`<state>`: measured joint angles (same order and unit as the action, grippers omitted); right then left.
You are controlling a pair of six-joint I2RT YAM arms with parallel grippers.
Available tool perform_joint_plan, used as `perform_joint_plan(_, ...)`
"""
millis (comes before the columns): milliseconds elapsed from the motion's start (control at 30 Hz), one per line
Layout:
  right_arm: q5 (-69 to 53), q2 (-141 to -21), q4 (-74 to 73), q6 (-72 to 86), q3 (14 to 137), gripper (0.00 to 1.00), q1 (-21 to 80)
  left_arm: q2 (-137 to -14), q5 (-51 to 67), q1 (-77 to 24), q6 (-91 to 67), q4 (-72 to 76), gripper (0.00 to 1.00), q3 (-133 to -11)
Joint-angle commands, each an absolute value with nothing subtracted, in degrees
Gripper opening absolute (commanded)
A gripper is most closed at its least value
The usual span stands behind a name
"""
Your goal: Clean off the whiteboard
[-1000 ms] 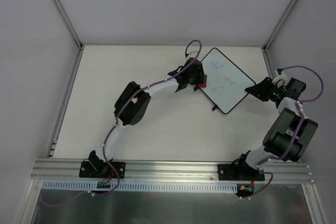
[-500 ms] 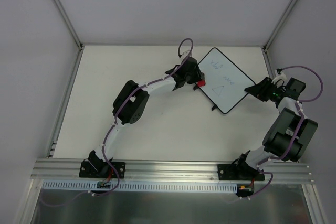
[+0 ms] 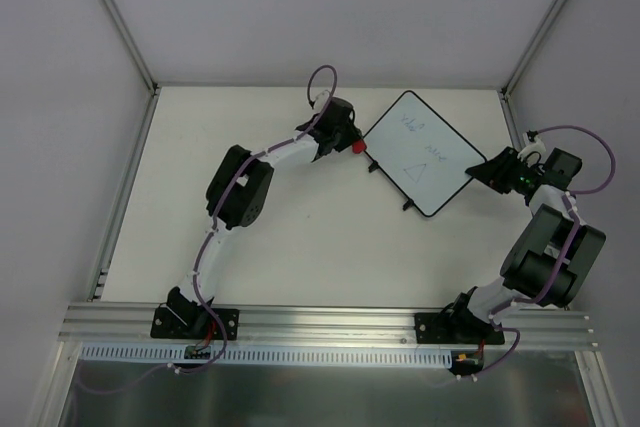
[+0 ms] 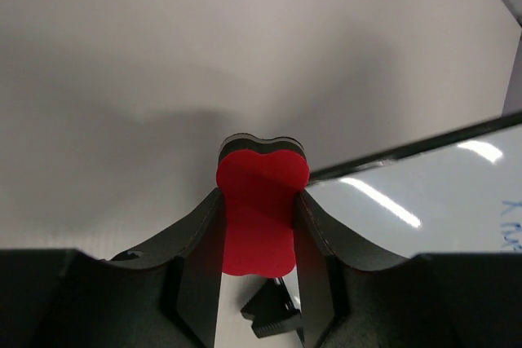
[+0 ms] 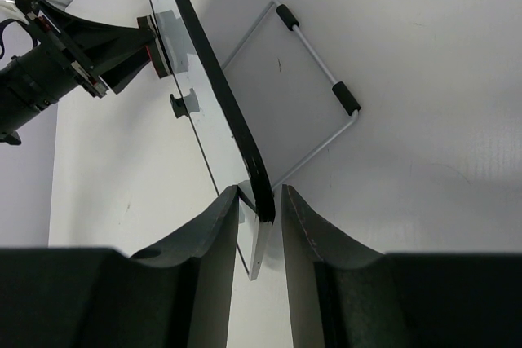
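Our left arm (image 3: 240,187) reaches far forward, our left gripper (image 4: 259,198) pinches the red eraser (image 4: 261,173), and our right gripper (image 5: 259,195) is part open around the whiteboard's corner.

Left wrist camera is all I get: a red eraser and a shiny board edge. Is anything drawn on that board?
Observer: Yes. From above, the whiteboard shows a triangle and some small scribbles.
Operator: Is somebody holding it?
Observer: Not yet. The right tool is part open around its rim, on the side away from your eraser.
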<state>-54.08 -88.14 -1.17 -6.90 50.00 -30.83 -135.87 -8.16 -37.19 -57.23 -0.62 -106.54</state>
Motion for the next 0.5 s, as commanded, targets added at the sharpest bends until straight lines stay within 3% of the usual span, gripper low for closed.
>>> perform_joint_plan(0, -52.1, -89.3, -0.4, -7.7, 49.6, 0.31, -30.8, -137.3, -10.2, -36.2, -59.1, -2.5, 0.08, -110.0)
perform_joint_plan(467, -52.3, -89.4, -0.4, -7.6, 49.7, 0.31, -30.8, -132.5, -11.0, -39.5, -47.1, 1.9, 0.08, -112.8)
